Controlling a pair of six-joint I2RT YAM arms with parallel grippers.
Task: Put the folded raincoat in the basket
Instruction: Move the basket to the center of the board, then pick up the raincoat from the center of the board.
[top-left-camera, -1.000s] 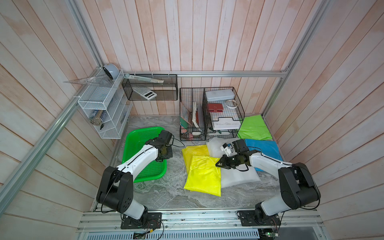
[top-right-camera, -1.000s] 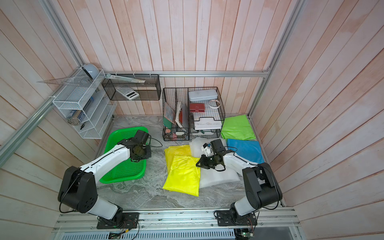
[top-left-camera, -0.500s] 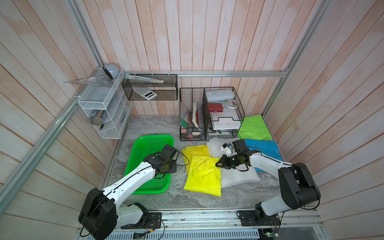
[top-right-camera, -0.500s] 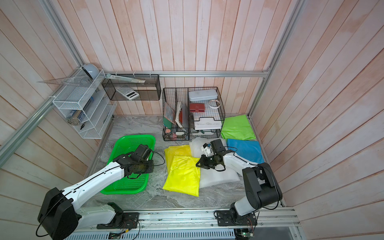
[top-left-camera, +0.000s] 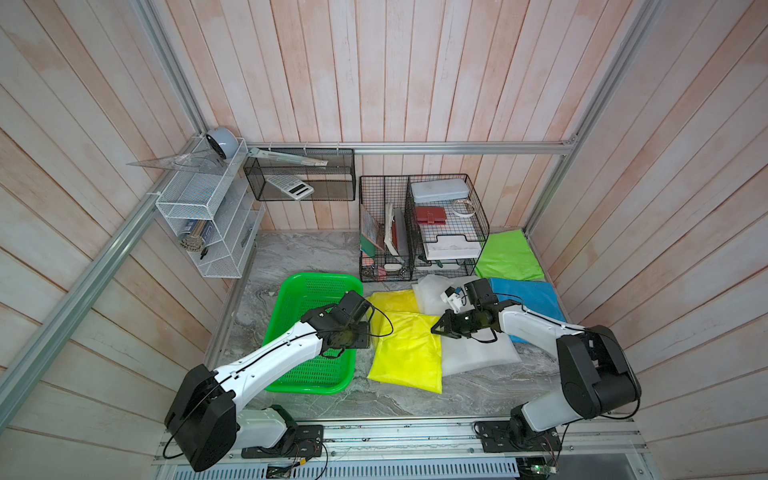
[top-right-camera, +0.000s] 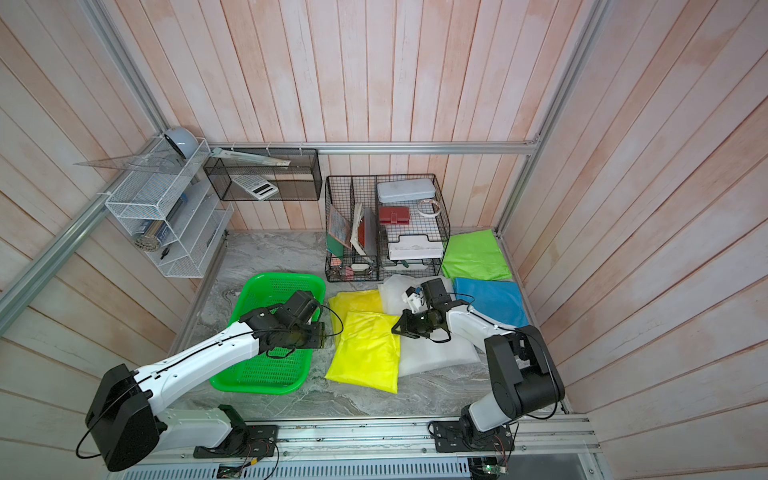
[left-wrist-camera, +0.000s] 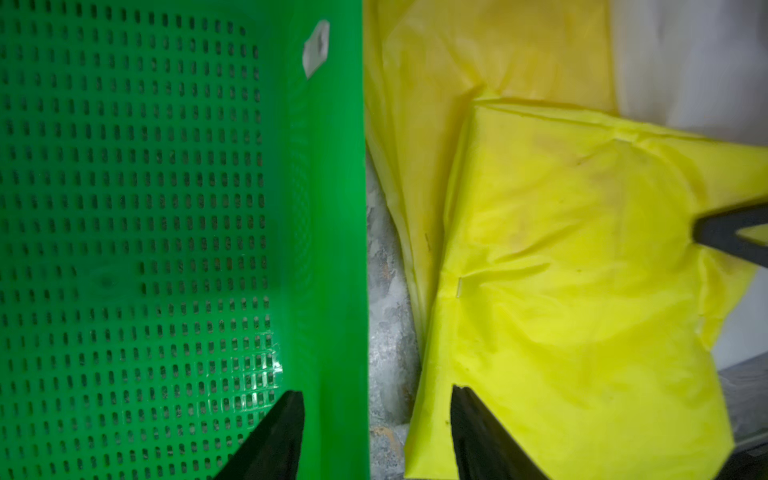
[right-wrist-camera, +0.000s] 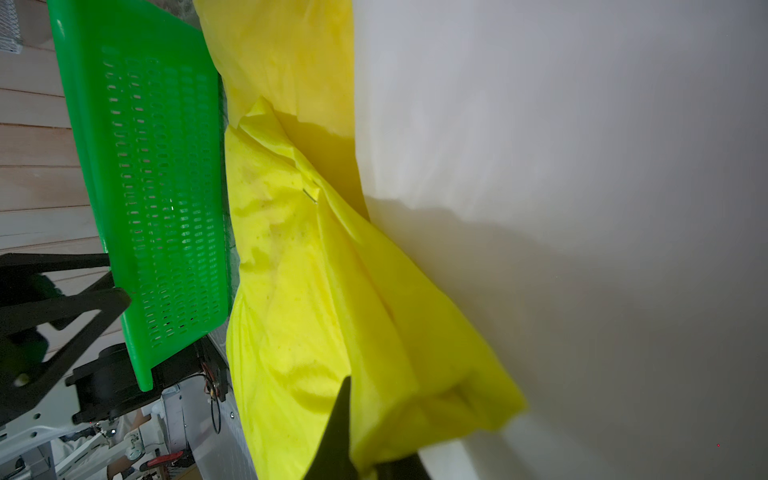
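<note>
L gripper (left-wrist-camera: 374, 392) is open w/ nothing in it: one finger over the inside of the green basket (top-left-camera: 318, 275), the other over the yellow folded raincoat (top-left-camera: 409, 353), basket rim btwn them. R gripper (top-left-camera: 435, 329) is pinched shut on the raincoat's edge on the side away from the basket, holding that edge raised a bit. Raincoat lies on the marble table (top-left-camera: 316, 249) just beside the basket, not in it, overlapping a 2nd yellow sheet (top-left-camera: 390, 301) & a white one (top-left-camera: 478, 353).
</note>
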